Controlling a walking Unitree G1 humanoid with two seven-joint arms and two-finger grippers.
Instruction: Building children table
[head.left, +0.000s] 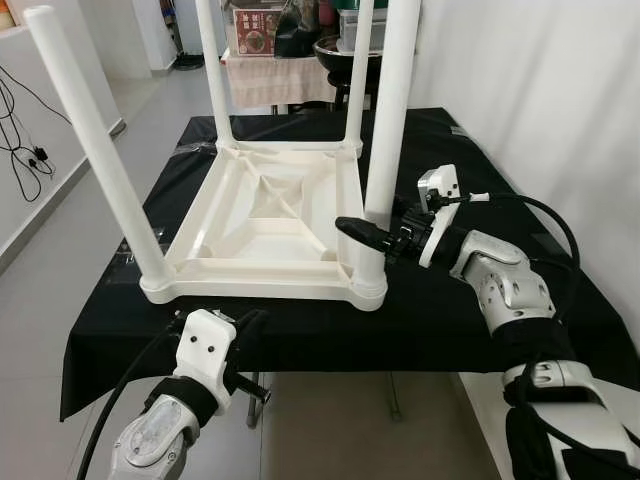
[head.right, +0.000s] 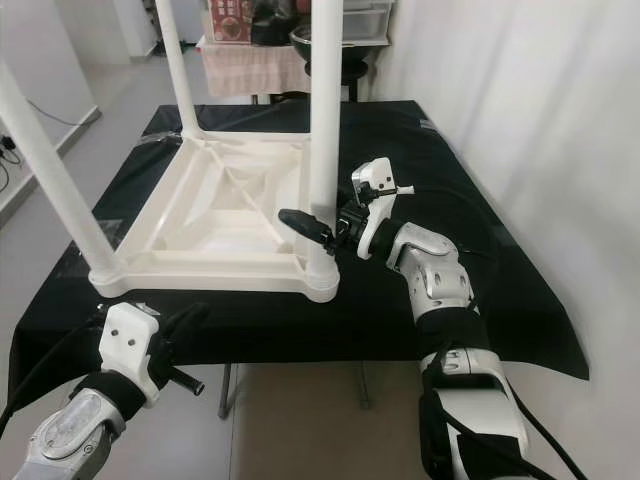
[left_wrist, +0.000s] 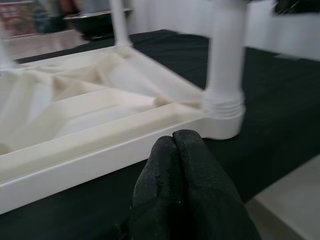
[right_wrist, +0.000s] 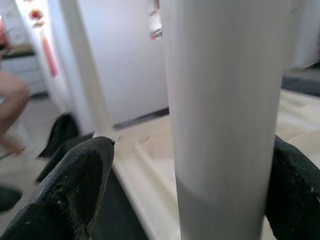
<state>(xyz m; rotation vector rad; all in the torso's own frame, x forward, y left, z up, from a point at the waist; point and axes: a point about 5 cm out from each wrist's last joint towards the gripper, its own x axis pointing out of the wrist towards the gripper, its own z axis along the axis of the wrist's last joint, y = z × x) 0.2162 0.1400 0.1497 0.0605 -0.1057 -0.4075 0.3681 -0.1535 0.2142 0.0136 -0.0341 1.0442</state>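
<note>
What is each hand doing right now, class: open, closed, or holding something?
Left hand: closed, holding nothing, just short of the table frame.
Right hand: open, fingers either side of the near right table leg, not clamped.

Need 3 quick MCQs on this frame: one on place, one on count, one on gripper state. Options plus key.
1. Where does the upside-down white table rest?
A. on the floor
B. on the black-covered table
C. on a chair

2. How many legs stand in its corners?
A. two
B. three
C. four

3. How is the right gripper?
A. open around the near right leg
B. shut away from it
C. holding a screwdriver

Key:
1 B, its frame lies on the black cloth.
2 C, a leg rises at each corner.
3 A, the right wrist view shows a finger either side of the leg.
</note>
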